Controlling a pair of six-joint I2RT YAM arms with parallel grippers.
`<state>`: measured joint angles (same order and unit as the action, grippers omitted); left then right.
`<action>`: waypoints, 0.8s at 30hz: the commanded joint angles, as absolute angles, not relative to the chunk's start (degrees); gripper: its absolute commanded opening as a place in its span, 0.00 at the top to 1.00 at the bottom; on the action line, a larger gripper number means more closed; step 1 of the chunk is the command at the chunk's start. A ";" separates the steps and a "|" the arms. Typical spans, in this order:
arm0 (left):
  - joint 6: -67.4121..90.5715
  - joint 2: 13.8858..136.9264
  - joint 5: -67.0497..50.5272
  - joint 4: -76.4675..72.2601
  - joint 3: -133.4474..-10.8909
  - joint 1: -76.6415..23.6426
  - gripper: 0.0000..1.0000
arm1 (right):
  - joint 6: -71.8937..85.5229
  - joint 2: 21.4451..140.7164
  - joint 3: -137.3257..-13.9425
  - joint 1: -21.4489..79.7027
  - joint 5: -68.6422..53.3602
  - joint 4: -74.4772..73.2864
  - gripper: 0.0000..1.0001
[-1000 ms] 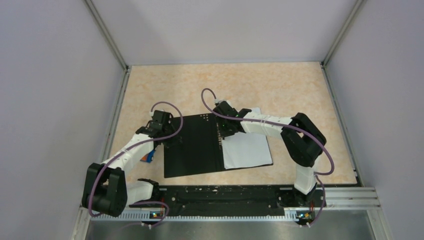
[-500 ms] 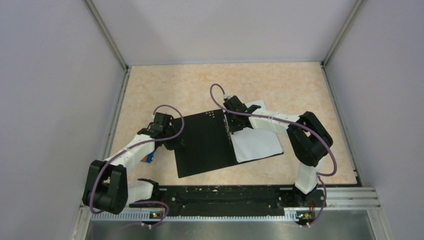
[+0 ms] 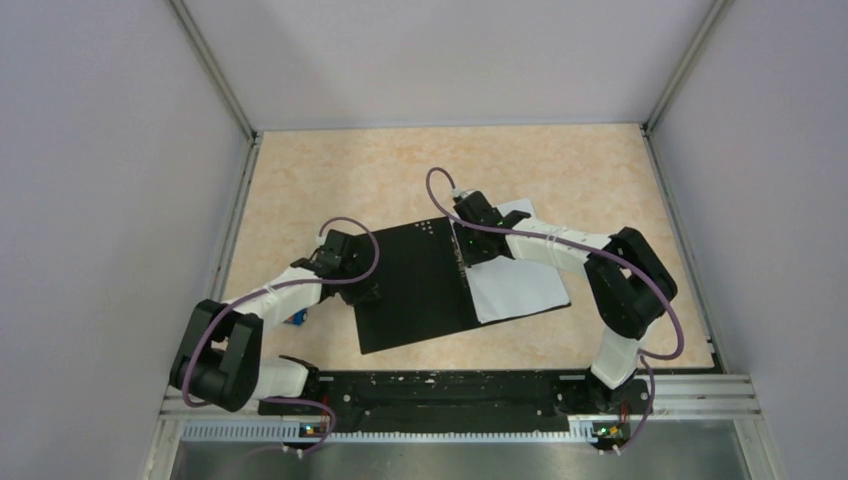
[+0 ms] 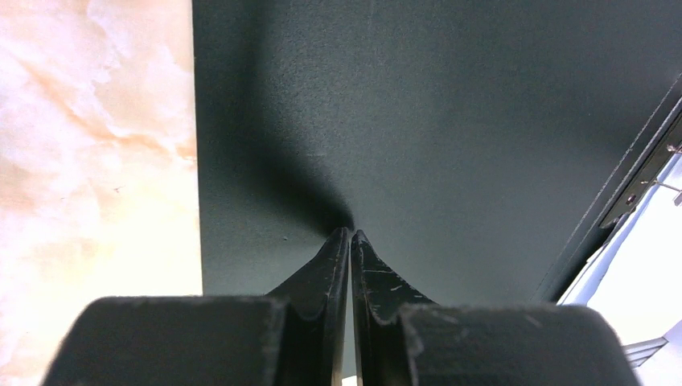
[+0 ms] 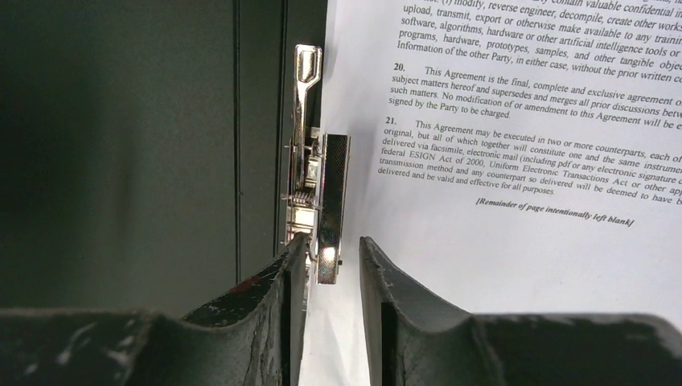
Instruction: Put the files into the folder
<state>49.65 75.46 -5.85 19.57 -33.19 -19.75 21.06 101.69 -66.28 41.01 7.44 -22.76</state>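
**Open folder pinned flat, pages on one half**

An open rectangular folder [image 3: 410,290], its black inside facing up, lies askew at the middle of the marbled beige surface [image 3: 330,180]. A stack of white paper files [image 3: 520,288] printed with dense black text covers its 3 o'clock half, their left edge along the spine.

The left tool [image 3: 366,292] stands on the bare black flap near the folder's 9 o'clock edge. In the wrist view its fingers are pressed together, with the tips [image 4: 351,233] touching the flap and nothing seen between them.

The right tool [image 3: 466,258] is at the spine, toward the folder's 12 o'clock end. Its fingers are apart, one on either side of the silver metal spine clip [image 5: 318,185]. The pages [image 5: 515,241] lie just at the clip's 3 o'clock side.

A small blue-and-orange block [image 3: 295,318] sits on the surface at about 8 o'clock from the folder, partly hidden under the left arm.
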 commanded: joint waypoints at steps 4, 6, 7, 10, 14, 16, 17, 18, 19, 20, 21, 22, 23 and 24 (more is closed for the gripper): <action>51.86 78.24 -1.09 18.94 -32.70 -21.08 0.90 | 21.92 97.54 -65.05 40.79 7.26 -21.24 0.68; 51.86 78.09 -0.67 19.15 -32.76 -21.09 0.90 | 22.02 97.72 -65.09 40.83 7.26 -21.16 0.69; 51.86 78.03 -0.55 19.23 -32.81 -21.04 0.90 | 22.05 98.04 -65.19 40.80 7.33 -21.18 0.69; 51.86 78.00 -0.59 19.48 -32.87 -21.08 0.90 | 22.10 98.66 -65.52 40.78 8.06 -21.16 0.72; 51.97 77.70 -0.56 19.60 -32.69 -21.07 0.90 | 22.24 98.95 -65.78 40.78 9.64 -21.53 0.77; 52.03 77.56 -0.55 19.60 -32.61 -21.08 0.90 | 22.18 99.15 -65.75 40.79 9.68 -21.77 0.79; 52.03 77.59 -0.60 19.60 -32.56 -21.03 0.90 | 22.08 99.19 -65.74 40.83 9.53 -21.83 0.80; 52.03 77.54 1.02 19.70 -32.60 -21.07 0.90 | 22.14 99.18 -65.67 40.79 9.38 -21.87 0.81; 52.11 77.60 1.20 19.69 -32.61 -21.07 0.90 | 22.15 99.21 -65.58 40.78 9.29 -21.87 0.81; 52.15 77.57 1.32 19.67 -32.59 -21.07 0.91 | 22.15 99.06 -65.41 40.79 9.14 -21.84 0.81; 52.19 77.56 1.35 19.62 -32.56 -21.07 0.91 | 22.15 98.94 -65.25 40.80 8.94 -21.81 0.81; 52.27 77.59 1.37 19.61 -32.58 -21.05 0.91 | 22.10 98.81 -65.02 40.78 8.74 -21.73 0.81; 52.30 77.64 1.35 19.65 -32.53 -21.04 0.91 | 22.14 98.74 -64.91 40.79 8.64 -21.70 0.81; 52.34 77.62 1.39 19.56 -32.52 -21.03 0.91 | 22.10 98.63 -64.86 40.78 8.50 -21.63 0.81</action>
